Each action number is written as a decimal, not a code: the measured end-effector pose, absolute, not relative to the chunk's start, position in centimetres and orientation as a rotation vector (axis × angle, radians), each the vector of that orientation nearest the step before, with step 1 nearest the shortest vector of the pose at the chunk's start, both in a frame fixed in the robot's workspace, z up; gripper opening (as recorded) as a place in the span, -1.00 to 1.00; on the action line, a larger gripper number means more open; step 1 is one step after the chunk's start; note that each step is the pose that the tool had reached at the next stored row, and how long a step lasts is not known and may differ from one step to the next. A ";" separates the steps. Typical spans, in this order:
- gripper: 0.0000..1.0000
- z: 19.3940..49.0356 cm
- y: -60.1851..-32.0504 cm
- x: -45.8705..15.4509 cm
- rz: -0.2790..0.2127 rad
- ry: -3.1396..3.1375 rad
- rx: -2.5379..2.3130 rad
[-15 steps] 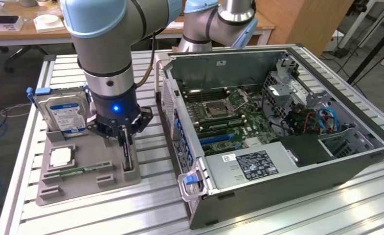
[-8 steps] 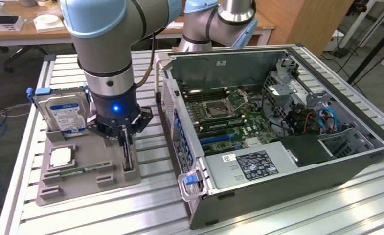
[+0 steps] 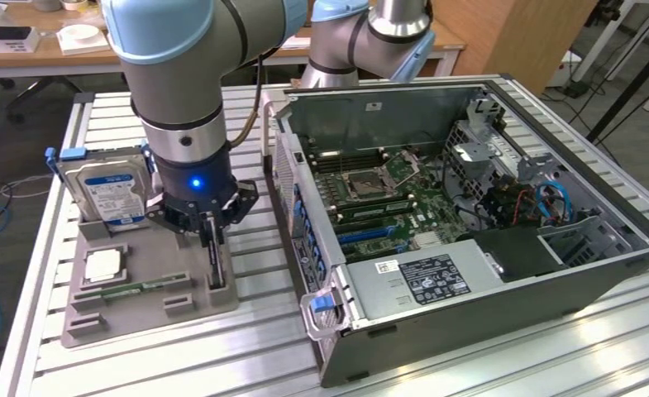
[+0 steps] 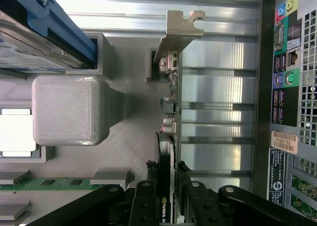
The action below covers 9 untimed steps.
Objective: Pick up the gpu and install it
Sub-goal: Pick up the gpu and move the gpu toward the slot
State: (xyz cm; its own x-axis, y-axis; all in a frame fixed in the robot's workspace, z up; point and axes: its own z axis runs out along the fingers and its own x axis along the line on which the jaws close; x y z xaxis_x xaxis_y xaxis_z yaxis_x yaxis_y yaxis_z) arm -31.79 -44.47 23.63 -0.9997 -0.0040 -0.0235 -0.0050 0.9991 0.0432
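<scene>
The gpu (image 3: 215, 263) is a thin black card standing on edge in the grey holder (image 3: 136, 318) on the exterior view's left. In the wrist view the gpu (image 4: 171, 117) shows as a narrow edge with its silver bracket (image 4: 179, 31) at the far end. My gripper (image 3: 207, 225) hangs straight down over the card's top edge. Its black fingers (image 4: 146, 202) press on both sides of the card, so the gripper (image 4: 168, 206) is shut on it. The card's lower edge still sits between the holder's blocks.
The open computer case (image 3: 589, 273) lies to the exterior view's right, motherboard (image 3: 385, 194) exposed, its rear ports (image 4: 286, 77) close beside the card. On the holder stand a hard drive (image 3: 109, 194), a processor (image 3: 103, 265) and a green memory stick (image 3: 136, 289). A second arm (image 3: 357, 37) stands behind.
</scene>
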 end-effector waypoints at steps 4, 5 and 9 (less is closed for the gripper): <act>-0.47 23.7 -44.5 -31.8 0.068 3.117 -0.007; -0.47 23.7 -44.5 -31.8 0.068 3.117 -0.007; -0.47 24.3 -44.5 -31.8 0.067 3.117 -0.007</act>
